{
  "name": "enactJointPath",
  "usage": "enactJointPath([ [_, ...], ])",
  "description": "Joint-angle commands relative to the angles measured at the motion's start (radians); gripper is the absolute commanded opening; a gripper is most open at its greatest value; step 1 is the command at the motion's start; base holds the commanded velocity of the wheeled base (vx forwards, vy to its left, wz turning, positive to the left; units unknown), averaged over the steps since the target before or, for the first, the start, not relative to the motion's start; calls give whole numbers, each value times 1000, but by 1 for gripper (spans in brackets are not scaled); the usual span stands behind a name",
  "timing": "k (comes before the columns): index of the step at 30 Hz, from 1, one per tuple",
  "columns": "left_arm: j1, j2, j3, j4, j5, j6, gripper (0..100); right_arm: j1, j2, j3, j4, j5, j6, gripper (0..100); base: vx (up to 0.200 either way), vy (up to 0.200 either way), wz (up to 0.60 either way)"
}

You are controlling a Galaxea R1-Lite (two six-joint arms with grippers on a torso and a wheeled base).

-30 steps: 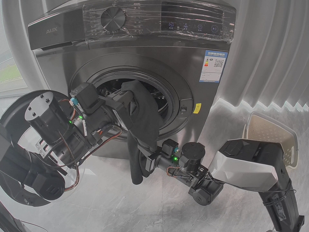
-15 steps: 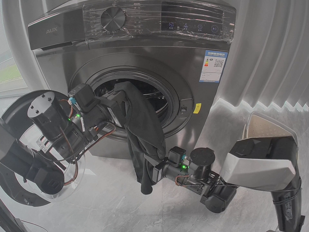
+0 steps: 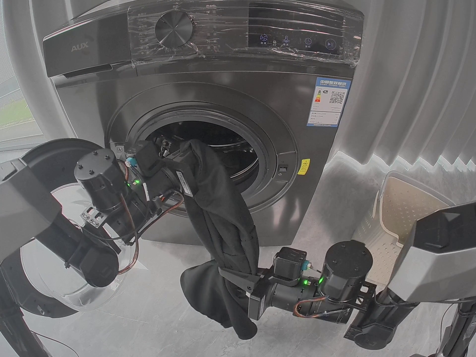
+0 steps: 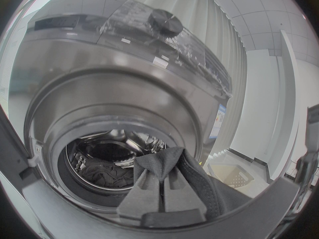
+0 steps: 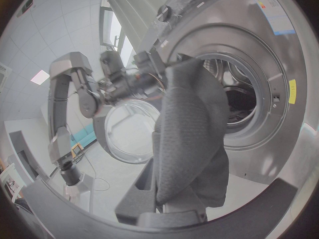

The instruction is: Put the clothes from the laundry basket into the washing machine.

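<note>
Left gripper (image 4: 162, 176): its two fingers are squeezed tight together on the top end of the black garment (image 3: 223, 219). It sits right in front of the round opening of the washing machine (image 3: 198, 75), by the left side of the opening's rim.
Right gripper (image 3: 232, 275): it is lower down, out in front of the machine and above the floor (image 3: 148, 318). It is closed on the garment near its bottom end. The cloth lies over one finger and hides it.
Black garment: it is pulled long between the two grippers, going down and across the bottom rim of the opening. It is outside the drum (image 4: 109, 150). Its bottom end hangs in a bunch under the right gripper.
Door (image 3: 49, 273): swung wide open to the left of the machine.
Drum: some dark clothes (image 4: 99, 175) lie at the bottom.
Laundry basket (image 3: 391, 209): pale, standing on the floor to the right of the machine, near the curtain (image 3: 421, 75).
</note>
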Motion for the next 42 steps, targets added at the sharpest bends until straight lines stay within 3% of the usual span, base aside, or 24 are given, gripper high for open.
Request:
enactJointPath([
  [1, -4, 67, 2, -7, 0, 2, 0, 28, -70, 15, -1, 3, -2, 0, 0, 0, 0],
  [14, -8, 73, 54, -8, -14, 3, 0, 19, -107, 6, -1, 1, -3, 0, 0, 0, 0],
  [15, -10, 73, 63, -10, -14, 3, 100, 19, -107, 6, -1, 1, -3, 0, 0, 0, 0],
  [25, 33, 59, 191, -100, -22, 2, 100, -67, -142, 26, -1, 3, -2, 0, 0, 0, 0],
  [31, 10, 31, 341, -111, -148, 17, 100, -96, -134, 18, -1, 9, -2, 0, 0, 0, 0],
  [34, 7, 7, 359, -111, -187, 17, 100, -102, -131, 19, -1, 17, -2, 0, 0, 0, 0],
  [42, 16, -25, 361, -111, -204, 17, 100, -97, -131, 21, -1, 27, -2, 0, 0, 0, 0],
])
